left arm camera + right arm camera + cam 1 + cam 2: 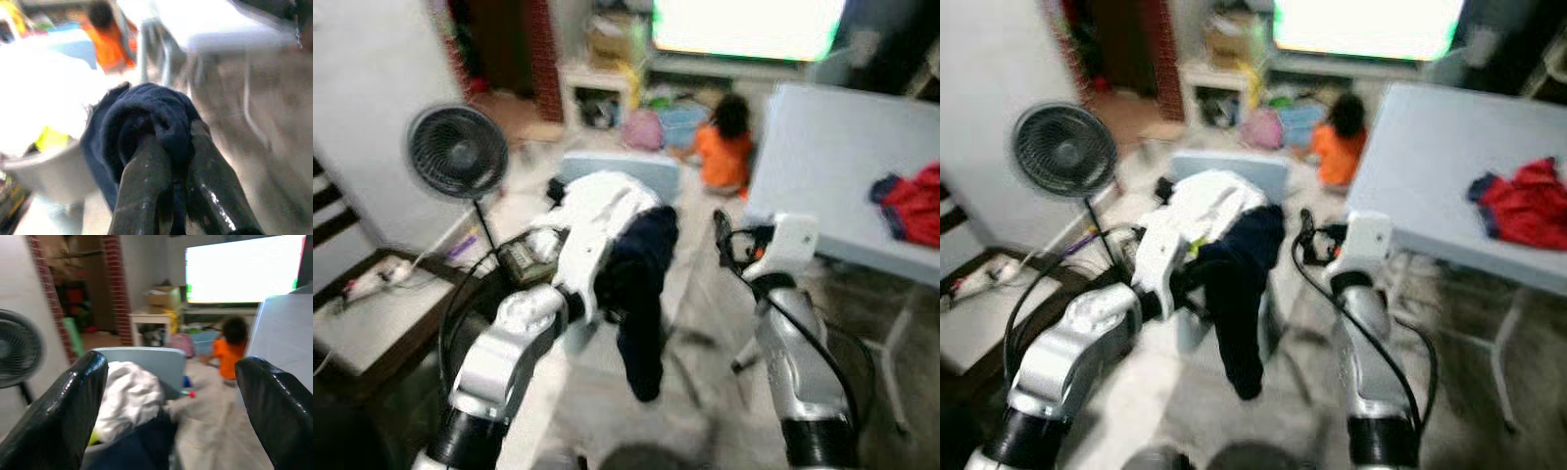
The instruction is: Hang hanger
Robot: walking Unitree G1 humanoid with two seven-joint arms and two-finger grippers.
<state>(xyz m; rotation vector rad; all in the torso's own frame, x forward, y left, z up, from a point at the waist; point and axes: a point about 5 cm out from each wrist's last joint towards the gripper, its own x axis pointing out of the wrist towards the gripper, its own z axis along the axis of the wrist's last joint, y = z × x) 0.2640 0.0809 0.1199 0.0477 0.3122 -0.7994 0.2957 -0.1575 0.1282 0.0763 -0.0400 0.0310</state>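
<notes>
A dark navy garment [146,122] is pinched tight between the fingers of the left claw [171,166] and is seen hanging down in front of the robot, just beside a basket [636,171] heaped with white laundry [597,206]. The right claw [171,396] is held up with its fingers spread wide and nothing between them. To the right a pale worktop [822,166] bearing a red cloth [911,206] is seen; through the blur, what appears to be a person in orange [724,147] is made out on the far floor, and a fan [457,152] to the left.

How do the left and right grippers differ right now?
The left gripper is shut on a dark blue garment that hangs from it; the right gripper is open and holds nothing. The left sits over the laundry basket; the right is beside it, nearer the table. Both have two black fingers.
</notes>
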